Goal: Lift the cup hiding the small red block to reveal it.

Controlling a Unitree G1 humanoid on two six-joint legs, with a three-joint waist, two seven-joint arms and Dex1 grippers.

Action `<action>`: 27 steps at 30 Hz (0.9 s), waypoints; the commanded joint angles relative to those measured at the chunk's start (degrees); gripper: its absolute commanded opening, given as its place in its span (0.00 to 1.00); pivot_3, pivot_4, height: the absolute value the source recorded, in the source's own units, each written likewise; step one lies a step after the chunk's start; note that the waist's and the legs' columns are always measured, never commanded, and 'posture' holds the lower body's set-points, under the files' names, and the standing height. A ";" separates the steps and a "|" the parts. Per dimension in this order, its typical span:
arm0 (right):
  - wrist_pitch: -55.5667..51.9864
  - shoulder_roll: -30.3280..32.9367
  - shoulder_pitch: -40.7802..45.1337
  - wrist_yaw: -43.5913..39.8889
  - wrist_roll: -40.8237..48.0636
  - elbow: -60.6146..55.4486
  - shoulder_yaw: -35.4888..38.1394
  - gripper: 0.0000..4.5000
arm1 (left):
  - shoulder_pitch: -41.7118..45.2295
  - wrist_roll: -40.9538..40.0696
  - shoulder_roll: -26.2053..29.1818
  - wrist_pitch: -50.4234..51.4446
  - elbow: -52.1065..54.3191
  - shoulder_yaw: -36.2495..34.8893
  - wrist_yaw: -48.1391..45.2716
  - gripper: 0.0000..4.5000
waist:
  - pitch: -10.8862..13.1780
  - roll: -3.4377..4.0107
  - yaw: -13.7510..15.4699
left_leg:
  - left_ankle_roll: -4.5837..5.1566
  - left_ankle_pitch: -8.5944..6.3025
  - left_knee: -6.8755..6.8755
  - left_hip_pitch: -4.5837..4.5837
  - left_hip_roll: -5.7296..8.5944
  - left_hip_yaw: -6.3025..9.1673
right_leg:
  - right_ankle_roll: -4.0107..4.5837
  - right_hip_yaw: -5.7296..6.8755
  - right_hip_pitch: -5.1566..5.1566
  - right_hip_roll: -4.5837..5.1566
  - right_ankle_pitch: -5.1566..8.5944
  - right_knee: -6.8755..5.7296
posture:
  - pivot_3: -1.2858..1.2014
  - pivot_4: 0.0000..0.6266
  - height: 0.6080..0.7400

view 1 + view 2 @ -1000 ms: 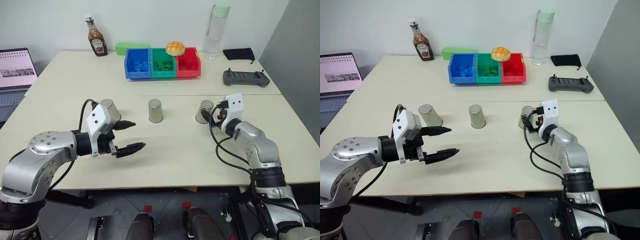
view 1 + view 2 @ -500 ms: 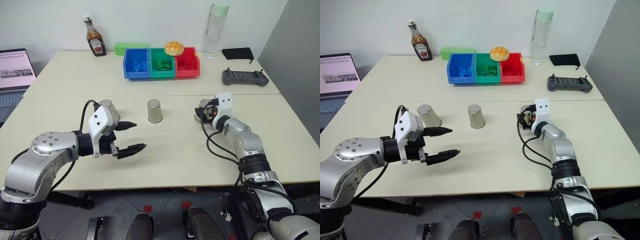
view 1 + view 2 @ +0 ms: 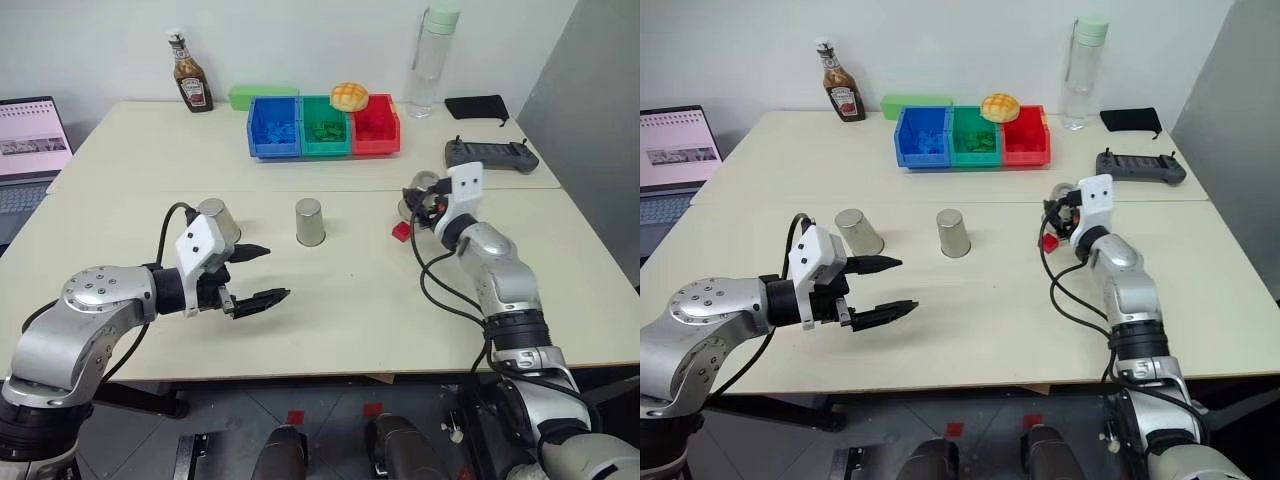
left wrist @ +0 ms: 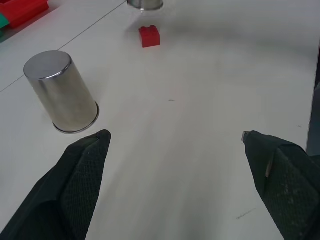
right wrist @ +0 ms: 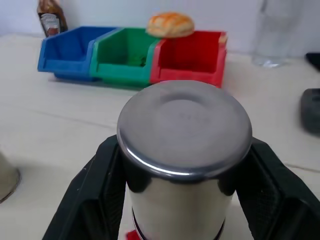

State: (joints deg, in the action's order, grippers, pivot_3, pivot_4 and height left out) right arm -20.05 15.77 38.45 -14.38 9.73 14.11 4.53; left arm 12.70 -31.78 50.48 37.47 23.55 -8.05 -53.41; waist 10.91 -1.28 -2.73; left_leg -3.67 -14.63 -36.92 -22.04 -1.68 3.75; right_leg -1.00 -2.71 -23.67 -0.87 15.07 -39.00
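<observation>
a wide pale desk point(image 3: 330, 300) carries everything here. beyond both grippers, at the far side, stand three joined bins: a blue bin point(image 3: 273, 127), a green bin point(image 3: 325, 127) and a red bin point(image 3: 376, 124), with a round bun point(image 3: 349, 96) resting on their back edge. a laptop point(image 3: 32, 140) sits far off to the left of the left gripper, a clear water bottle point(image 3: 425, 62) and a ketchup bottle point(image 3: 191, 76) stand against the wall, and a dark handheld controller point(image 3: 490, 155) lies just beyond the right gripper.

the left gripper point(image 3: 258, 273) hangs above the desk with its two black fingers spread apart and nothing between them. just behind it, on its outer side, stands an upturned silvery cup, the left cup point(image 3: 217, 221). ahead of it and toward the right arm stands a second one, the middle cup point(image 3: 310, 221).

the right gripper point(image 5: 180, 165) is clamped on the cup point(image 5: 184, 150), a third silvery tumbler held mouth down, with a black finger pressed to each side of it (in the head views it sits partly hidden behind the wrist). the cup is raised clear of the desk. the small red block point(image 3: 401, 230) lies bare on the desk just below the lifted cup and slightly toward the middle cup, touching neither.
</observation>
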 commanded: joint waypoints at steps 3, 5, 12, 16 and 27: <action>-4.42 0.19 0.39 7.24 -2.98 0.76 2.16 0.59 | 2.47 0.71 0.14 -1.56 -0.91 1.15 -0.97 1.00 | 0.00 0.00 -0.21 | 0.00 0.00 0.00 0.02 0.00 -0.01 | 0.00 -0.01 0.00 -0.01 0.00 -0.02 | 0.52 0.24 1.00; -5.14 -0.16 1.19 8.46 -2.90 2.77 2.84 0.59 | 2.99 0.95 0.09 -1.85 -1.33 1.60 -1.16 1.00 | 0.00 0.00 -0.31 | 0.00 0.00 -0.01 0.02 0.00 -0.01 | 0.00 -0.01 -0.01 -0.02 0.00 -0.04 | 0.52 0.24 1.00; -7.72 -1.03 2.51 11.61 -1.80 6.66 5.65 0.79 | 3.74 1.67 0.39 -2.25 -2.08 2.15 -1.69 1.00 | 0.00 0.00 -0.51 | 0.00 0.00 0.04 0.01 0.00 -0.07 | 0.00 -0.07 -0.04 -0.02 0.00 -0.01 | 0.52 0.24 1.00; -8.77 -1.50 2.05 11.69 -0.65 1.61 6.41 0.98 | 3.69 1.92 0.29 -2.08 -2.25 1.62 -1.00 1.00 | 0.00 0.00 -0.51 | 0.00 0.00 0.05 -0.01 0.00 -0.08 | 0.00 -0.08 -0.05 -0.01 0.00 0.00 | 0.52 0.24 1.00; -17.45 7.28 -4.94 -2.82 6.30 -28.35 3.43 1.00 | 3.22 2.78 -0.86 -2.78 -1.37 -0.02 3.34 1.00 | 0.01 0.01 -0.33 | 0.01 0.00 0.05 -0.18 -0.01 -0.03 | 0.00 -0.02 -0.18 -0.01 0.00 0.01 | 0.52 0.24 1.00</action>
State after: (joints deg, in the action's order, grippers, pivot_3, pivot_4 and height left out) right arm -33.47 19.94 36.59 -10.90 11.73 -6.86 8.75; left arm 15.56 -29.60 49.91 35.73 20.49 -5.91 -51.66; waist 10.92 -1.27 -3.05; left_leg -3.66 -14.63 -36.87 -22.23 -1.69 3.72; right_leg -1.01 -2.73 -23.85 -0.88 15.07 -38.99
